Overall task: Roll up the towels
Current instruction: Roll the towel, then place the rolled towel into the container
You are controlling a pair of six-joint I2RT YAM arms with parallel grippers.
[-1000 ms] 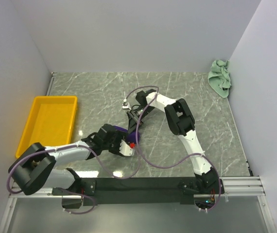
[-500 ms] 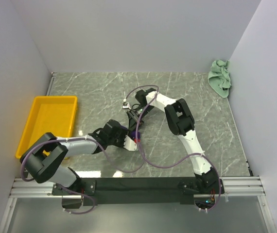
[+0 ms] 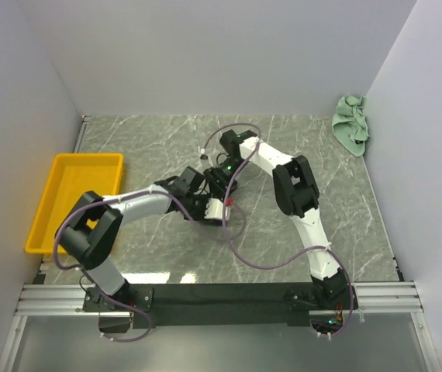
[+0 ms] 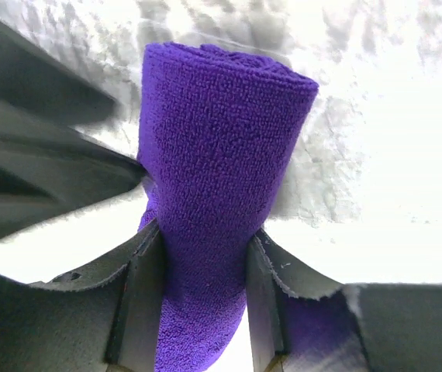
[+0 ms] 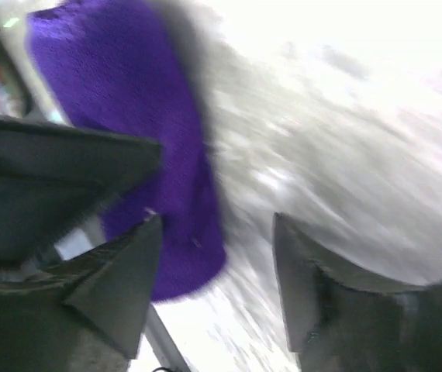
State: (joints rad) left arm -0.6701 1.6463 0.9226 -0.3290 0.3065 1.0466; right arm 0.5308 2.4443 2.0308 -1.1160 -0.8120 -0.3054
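Mid-table, both arms are meeting over one item.

- Left gripper [image 4: 202, 302]: it is clamping a deep purple terry-cloth towel [image 4: 221, 147], already wound into a thick roll. Both fingers are pressing into its flanks, and the cloth is bulging slightly above the pinch.
- Axis: the roll's long axis is running straight out from the left palm, in line with the fingers. The grip is across its width, toward the near end, and the far end is resting on the grey marble-pattern table [image 3: 345, 209].
- Right gripper [image 5: 213, 287]: the jaws are standing apart with nothing clamped between them. The purple roll's end is reaching into the left half of the gap, beside one finger. This view is smeared, so I cannot tell whether they touch.
- Pale mint green cloth towel [image 3: 350, 125]: it is sitting bunched and unrolled in the far right corner, well apart from both grippers.
- Judgement: the left arm alone is carrying the roll. The free right arm is nearer the mint towel, and the yellow plastic tray [image 3: 77, 198] is lying on the left arm's side.
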